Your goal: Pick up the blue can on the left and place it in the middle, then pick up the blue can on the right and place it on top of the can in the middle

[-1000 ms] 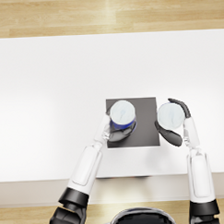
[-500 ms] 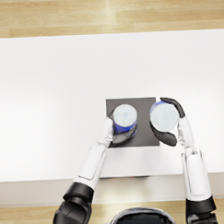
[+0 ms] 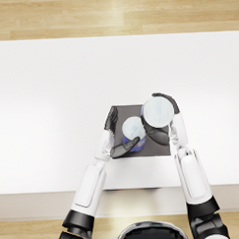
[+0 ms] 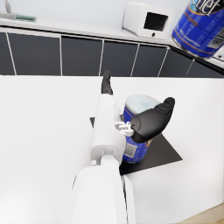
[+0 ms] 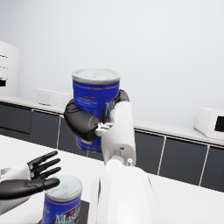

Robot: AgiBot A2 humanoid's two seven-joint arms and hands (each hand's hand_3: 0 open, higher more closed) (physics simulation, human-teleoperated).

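Where the head view looks steeply down on the white table (image 3: pixel 52 109), a dark square mat (image 3: pixel 159 148) lies near the table's front edge, and one blue can (image 3: pixel 134 132) stands upright on it. Just beside that can is the left hand (image 3: pixel 115 139), holding nothing: its fingers reach along the can's far-left side and its thumb lies by the near side, overlapping the wall in this view. To the right, the right hand (image 3: pixel 161 125) grips the second blue can (image 3: pixel 158 111), whose pale lid looks larger than the other's (it is nearer the camera) and overlaps the mat's right part.

From the left wrist view, the left hand (image 4: pixel 144 118) is spread wide, thumb forward, with the standing can (image 4: pixel 136 131) between thumb and fingers on the mat (image 4: pixel 166 151). Whether the thumb touches the can I cannot tell. High in one corner the held can (image 4: pixel 202 26) hangs in the air, tilted in this view. A white microwave (image 4: pixel 146 18) sits on the counter behind.

From the right wrist view, the right hand (image 5: pixel 94 120) is wrapped around the raised can (image 5: pixel 95 107), which stands upright well above the table. Lower down, the other can (image 5: pixel 62 201) rests with the left hand (image 5: pixel 30 177) beside it, fingers straight and parted.
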